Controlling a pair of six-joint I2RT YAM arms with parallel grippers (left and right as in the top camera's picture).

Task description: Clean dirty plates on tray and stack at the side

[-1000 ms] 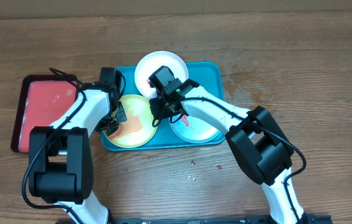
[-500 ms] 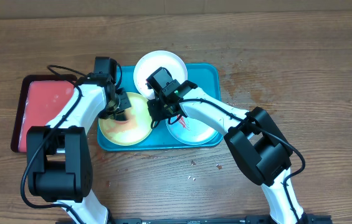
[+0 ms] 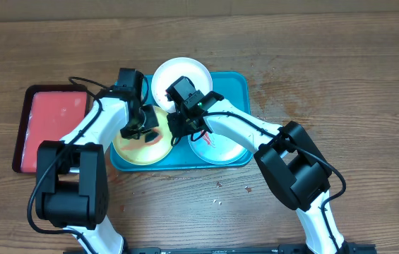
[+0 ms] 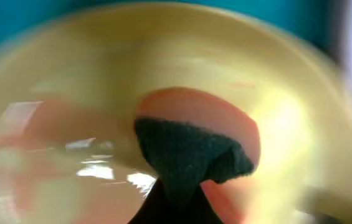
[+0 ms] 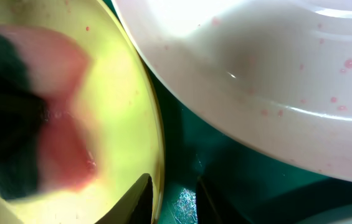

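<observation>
The yellow plate (image 3: 137,147) lies in the left end of the tray (image 3: 240,83). It looks like light, stiff plastic, slick where the red smear is wet, so it would likely skate under rubbing; its thin raised rim is the place to take hold. The left gripper (image 3: 141,127) is closed on a dark green and pink sponge pressed to the plate's floor. The right gripper (image 5: 172,202) has its fingers apart astride the plate's rim, toward the tray's middle; whether they pinch it cannot be told.

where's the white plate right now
Overhead view: the white plate sits at the teal tray's far edge, near its middle, overhanging the rim, just behind the yellow-green plate on the tray's left.
</observation>
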